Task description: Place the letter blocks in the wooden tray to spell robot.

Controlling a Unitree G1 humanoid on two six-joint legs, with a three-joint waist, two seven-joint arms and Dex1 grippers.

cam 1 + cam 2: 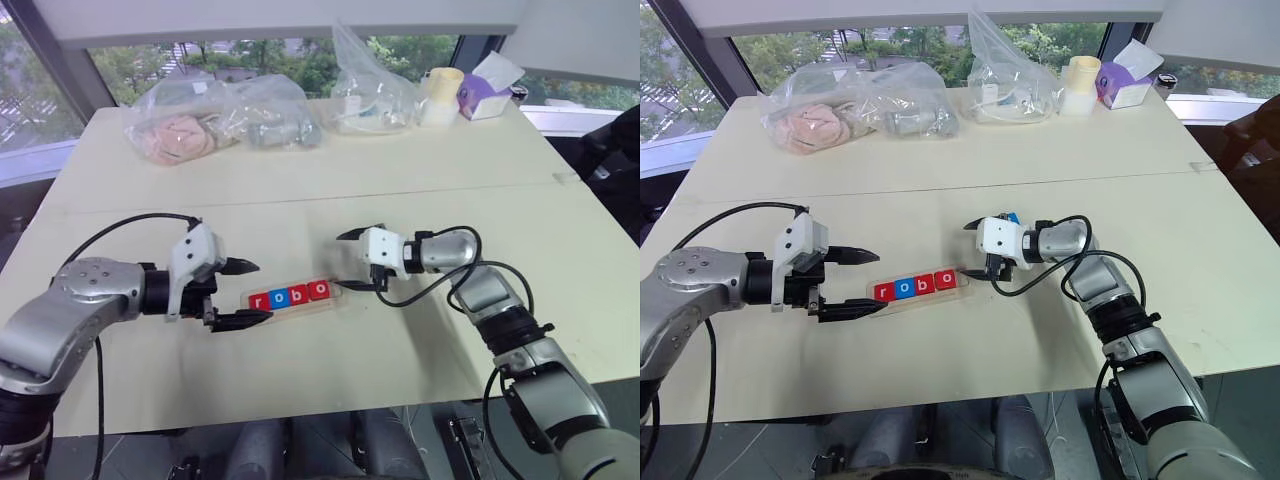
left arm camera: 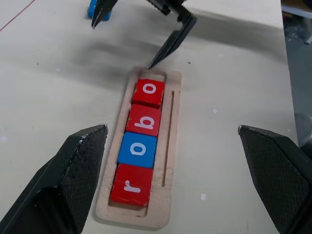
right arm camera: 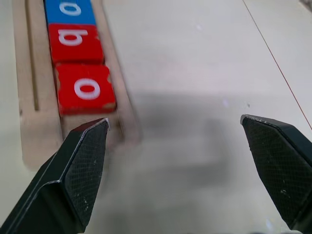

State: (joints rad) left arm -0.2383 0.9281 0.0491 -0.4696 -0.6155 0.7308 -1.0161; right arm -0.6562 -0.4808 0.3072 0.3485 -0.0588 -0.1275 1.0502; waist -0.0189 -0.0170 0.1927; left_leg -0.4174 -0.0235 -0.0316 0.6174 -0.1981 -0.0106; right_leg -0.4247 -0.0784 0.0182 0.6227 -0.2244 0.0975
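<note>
- My right gripper (image 1: 350, 262) stands open beside the wooden tray (image 2: 168, 146), its last slot empty for "t".
- My left gripper (image 1: 243, 293) is open, empty, flanking the tray's "r" end.
- The blue block (image 2: 92, 8) lies beyond the tray.

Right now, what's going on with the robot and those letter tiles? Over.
Left gripper open, right gripper open, both empty. Wooden tray holds four letter blocks: r, o, b, o. End slot bare; blue block behind right gripper. Nothing blocking.

Four letter blocks (image 1: 290, 295) sit in the wooden tray (image 1: 343, 297), between both grippers.
</note>
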